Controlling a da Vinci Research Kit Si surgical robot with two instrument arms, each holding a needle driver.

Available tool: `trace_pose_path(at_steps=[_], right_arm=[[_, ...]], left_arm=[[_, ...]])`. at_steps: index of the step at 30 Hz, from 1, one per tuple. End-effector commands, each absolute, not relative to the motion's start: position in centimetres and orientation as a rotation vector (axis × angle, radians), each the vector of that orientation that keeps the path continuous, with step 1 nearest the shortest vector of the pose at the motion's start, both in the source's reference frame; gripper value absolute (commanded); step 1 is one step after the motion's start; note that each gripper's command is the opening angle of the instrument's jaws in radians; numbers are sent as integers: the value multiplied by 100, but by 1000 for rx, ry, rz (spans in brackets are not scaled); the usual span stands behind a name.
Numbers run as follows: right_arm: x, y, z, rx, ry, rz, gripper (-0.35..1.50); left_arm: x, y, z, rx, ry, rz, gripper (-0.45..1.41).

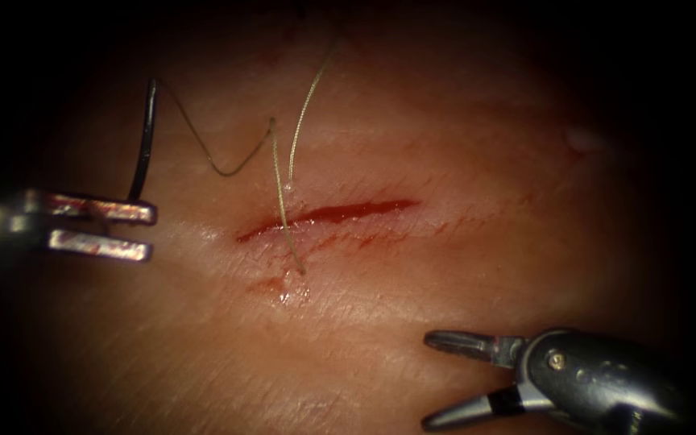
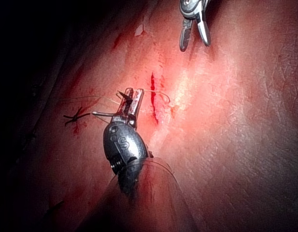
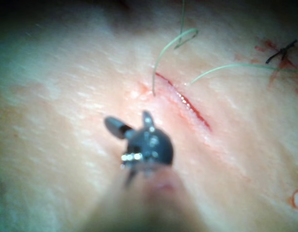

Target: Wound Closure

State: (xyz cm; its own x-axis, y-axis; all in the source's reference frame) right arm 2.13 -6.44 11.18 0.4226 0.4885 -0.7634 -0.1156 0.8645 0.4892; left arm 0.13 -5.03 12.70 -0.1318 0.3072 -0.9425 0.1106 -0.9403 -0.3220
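Red fluid (image 1: 340,213) fills the cut (image 1: 328,217), which runs slightly uphill left to right across the centre of the endoscope frame on the pale tissue (image 1: 461,145). Left tool (image 1: 142,232) sits at the left edge, mid-height, left of the cut; the needle (image 1: 145,137) rises from its upper jaw as a dark curve almost straight up, out of the tissue. Looks like the grip is at the needle's lower end, with a gap visible between the two jaw tips, so I can't tell for sure how tight the pinch is. Thread (image 1: 283,193) leaves the needle's top end, dips in a V to the right, peaks above the cut, then drops across the cut's left part and enters the tissue just below it; a second pale strand climbs from just above the cut toward the top of the frame. Right tool (image 1: 437,379) is in the lower right, well below the cut, jaws spread wide, holding nothing. Left wrist view: left tool (image 2: 132,94) just beside the cut (image 2: 152,96), dark knotted thread ends (image 2: 75,117) on the tissue further off, right tool (image 2: 194,41) spread apart beyond the cut. Right wrist view: right tool (image 3: 129,121) splayed, empty, near the cut (image 3: 187,104), thread (image 3: 163,53) arching out of the tissue at the cut's end.
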Motion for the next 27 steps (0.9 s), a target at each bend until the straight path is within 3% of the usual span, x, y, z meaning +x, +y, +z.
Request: trace_pose_path(at_steps=[1,12,27], right_arm=[[227,-633,1135,372,1069,405,109],[278,-618,1194,257,1009,416,98],[318,-623,1228,251,976,364,86]], left_arm=[[10,-499,1276,-1976,-481,2216,-45],[13,-494,1275,-1967,-474,2214,-45],[13,-491,1278,-1955,-458,2215,-45]])
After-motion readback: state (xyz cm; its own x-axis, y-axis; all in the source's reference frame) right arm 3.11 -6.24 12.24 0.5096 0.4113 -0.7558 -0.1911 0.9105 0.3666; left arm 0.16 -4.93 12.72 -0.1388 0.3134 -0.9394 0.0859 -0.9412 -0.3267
